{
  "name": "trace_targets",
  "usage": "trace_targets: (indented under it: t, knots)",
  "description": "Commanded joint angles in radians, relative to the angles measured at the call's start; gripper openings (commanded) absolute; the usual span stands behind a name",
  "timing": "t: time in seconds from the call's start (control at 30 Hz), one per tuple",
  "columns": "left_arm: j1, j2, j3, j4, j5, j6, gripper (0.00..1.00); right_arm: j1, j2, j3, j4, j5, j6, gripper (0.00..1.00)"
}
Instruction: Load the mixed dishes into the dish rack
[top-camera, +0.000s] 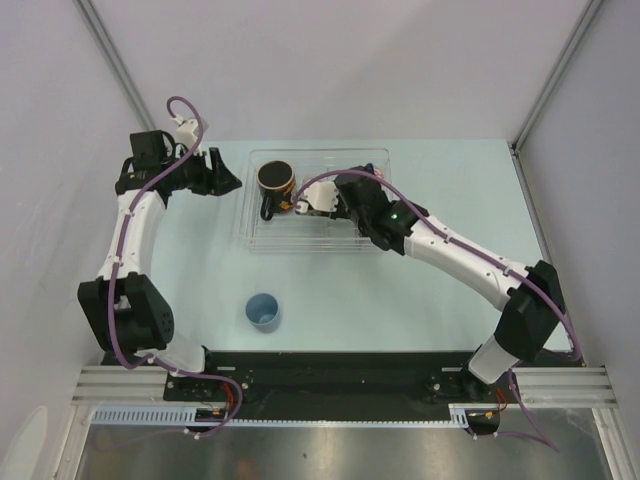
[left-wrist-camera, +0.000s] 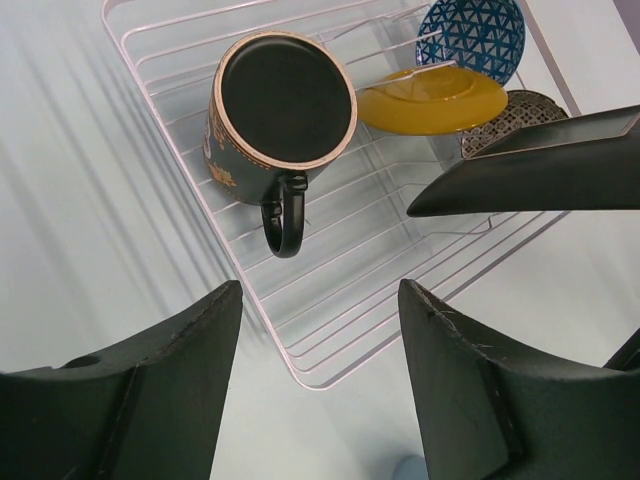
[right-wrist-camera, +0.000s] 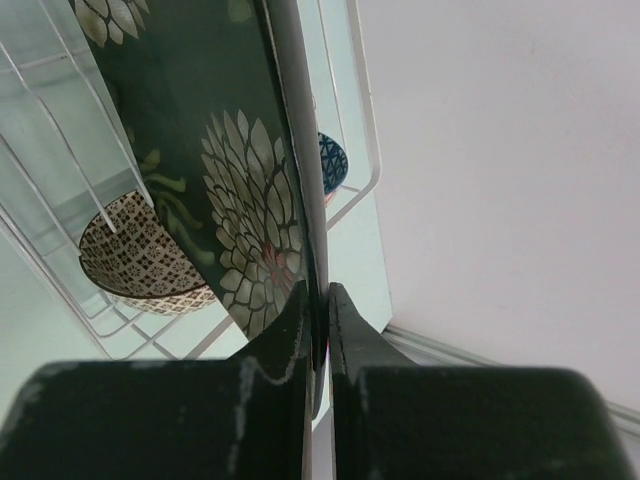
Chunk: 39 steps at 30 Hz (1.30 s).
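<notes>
The clear dish rack (top-camera: 300, 244) lies at the table's middle back. The dark mug (top-camera: 274, 180) stands upside down in the rack's left end; the left wrist view shows its base (left-wrist-camera: 285, 100). The yellow plate (left-wrist-camera: 430, 100), blue patterned bowl (left-wrist-camera: 470, 35) and beige patterned bowl (left-wrist-camera: 520, 112) stand in the rack. My right gripper (top-camera: 335, 203) is above the rack, shut on the rim of the black floral square plate (right-wrist-camera: 230, 180), which is held on edge. My left gripper (top-camera: 225, 178) is open and empty beside the rack's left end. The light-blue cup (top-camera: 263, 311) stands on the table in front.
Grey walls close in the table on the left, right and back. The right arm stretches diagonally from the near right across the rack's front right corner. The rack's near corner (left-wrist-camera: 310, 380) lies just beyond my left fingers.
</notes>
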Motion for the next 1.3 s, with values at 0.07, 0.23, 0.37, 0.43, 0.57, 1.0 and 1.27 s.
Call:
trace_targets:
  t: [0.07, 0.23, 0.37, 0.43, 0.57, 1.0, 1.27]
  knots:
    - [0.014, -0.042, -0.001, 0.034, 0.033, -0.010, 0.69, -0.006, 0.007, 0.030, 0.115, 0.017, 0.014, 0.00]
    - [0.019, -0.038, -0.002, 0.035, 0.039, -0.010, 0.69, -0.008, 0.049, 0.028, 0.095, 0.030, 0.017, 0.00]
    - [0.025, -0.035, -0.002, 0.035, 0.047, -0.010, 0.69, -0.015, 0.092, 0.031, 0.095, 0.063, 0.010, 0.00]
    - [0.027, -0.035, -0.004, 0.035, 0.049, -0.010, 0.69, -0.014, 0.112, 0.031, 0.103, 0.072, -0.007, 0.00]
    - [0.033, -0.032, -0.008, 0.034, 0.049, -0.007, 0.69, 0.005, 0.147, 0.033, 0.125, 0.109, -0.039, 0.00]
    - [0.040, -0.030, -0.014, 0.045, 0.053, -0.010, 0.69, 0.017, 0.219, 0.033, 0.076, 0.109, 0.049, 0.00]
    - [0.042, -0.027, -0.021, 0.052, 0.061, -0.017, 0.69, 0.054, 0.235, 0.033, 0.072, 0.159, 0.065, 0.17]
